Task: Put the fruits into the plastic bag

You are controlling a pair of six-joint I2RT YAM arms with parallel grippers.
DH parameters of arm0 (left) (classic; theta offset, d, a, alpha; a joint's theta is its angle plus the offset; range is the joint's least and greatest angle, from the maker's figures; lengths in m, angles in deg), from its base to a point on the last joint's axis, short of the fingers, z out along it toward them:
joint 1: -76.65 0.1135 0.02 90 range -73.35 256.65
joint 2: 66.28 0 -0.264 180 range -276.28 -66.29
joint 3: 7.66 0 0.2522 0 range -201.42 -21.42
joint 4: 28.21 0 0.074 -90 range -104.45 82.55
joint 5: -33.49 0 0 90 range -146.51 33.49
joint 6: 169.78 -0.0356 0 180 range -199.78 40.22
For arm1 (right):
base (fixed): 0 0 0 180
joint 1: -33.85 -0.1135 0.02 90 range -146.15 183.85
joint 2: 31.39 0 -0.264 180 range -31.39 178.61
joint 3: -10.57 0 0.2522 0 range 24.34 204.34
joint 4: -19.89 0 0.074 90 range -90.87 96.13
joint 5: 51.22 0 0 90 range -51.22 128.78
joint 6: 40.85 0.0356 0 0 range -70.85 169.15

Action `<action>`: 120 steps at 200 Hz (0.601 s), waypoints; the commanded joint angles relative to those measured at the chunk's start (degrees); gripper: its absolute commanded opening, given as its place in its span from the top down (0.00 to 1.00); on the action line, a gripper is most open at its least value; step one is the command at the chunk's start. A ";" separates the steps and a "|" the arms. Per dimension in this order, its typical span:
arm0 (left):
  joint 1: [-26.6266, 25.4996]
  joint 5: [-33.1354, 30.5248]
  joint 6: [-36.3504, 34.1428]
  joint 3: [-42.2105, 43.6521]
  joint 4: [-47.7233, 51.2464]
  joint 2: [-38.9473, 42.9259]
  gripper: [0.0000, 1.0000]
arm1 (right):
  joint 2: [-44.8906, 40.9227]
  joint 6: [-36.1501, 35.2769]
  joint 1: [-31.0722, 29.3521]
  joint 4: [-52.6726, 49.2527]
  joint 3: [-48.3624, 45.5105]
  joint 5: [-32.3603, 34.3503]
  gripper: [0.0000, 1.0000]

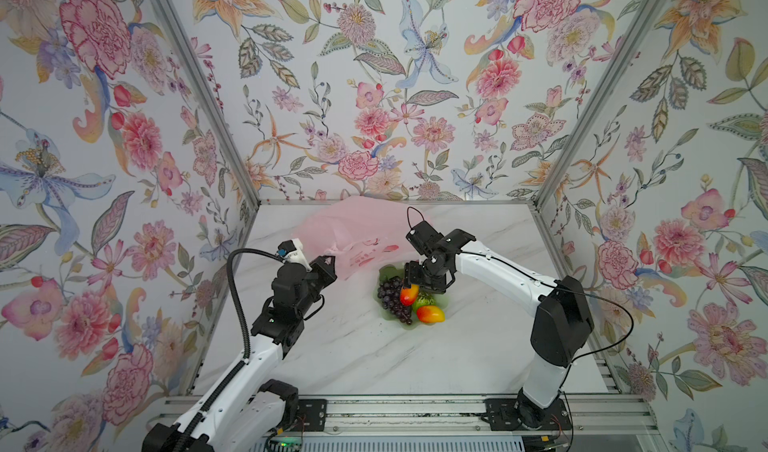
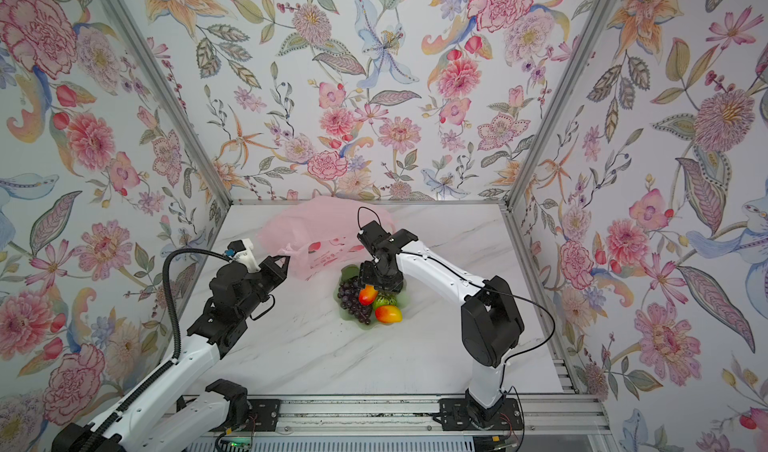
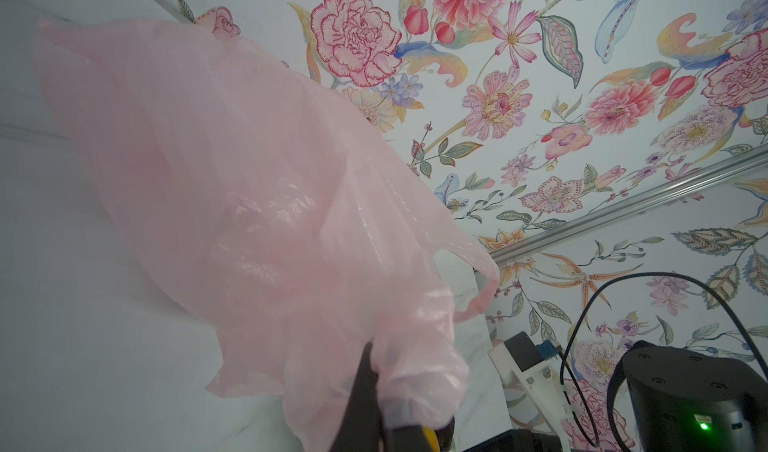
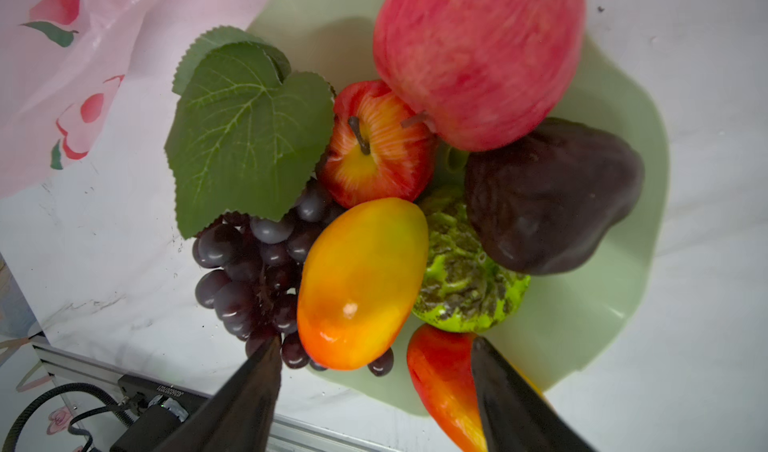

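fruits (image 4: 374, 146): heaped in the pale green dish (image 4: 602, 304) | plastic bag (image 3: 208, 158): just beside the dish | left gripper (image 1: 328, 262): clamped on the bag's bunched edge | right gripper (image 4: 374, 341): over the dish, jaws apart either side of a mango (image 4: 361, 283)

tbl (image 1: 374, 358): wht marble | dish (image 4: 582, 329): pale grn, scalloped, on tbl | walls (image 1: 374, 75): floral paper

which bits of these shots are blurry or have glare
Right wrist view: large apple soft, central mango sharp with a small glare spot, right pincer blurred, corners dim. Left wrist view: white sheen on the plastic bag. Both top views: even light, frame posts splay outward from the wide lens.
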 commanded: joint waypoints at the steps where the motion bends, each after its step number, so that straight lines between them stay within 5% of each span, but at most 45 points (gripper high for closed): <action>1: -0.48 -1.34 -0.64 0.03 1.32 0.83 1.00 | 1.83 0.66 -0.57 1.03 0.16 0.72 0.30; 120: -0.53 -1.14 -1.50 0.48 3.16 1.91 1.00 | 6.34 2.02 -1.45 4.27 1.04 -0.51 0.35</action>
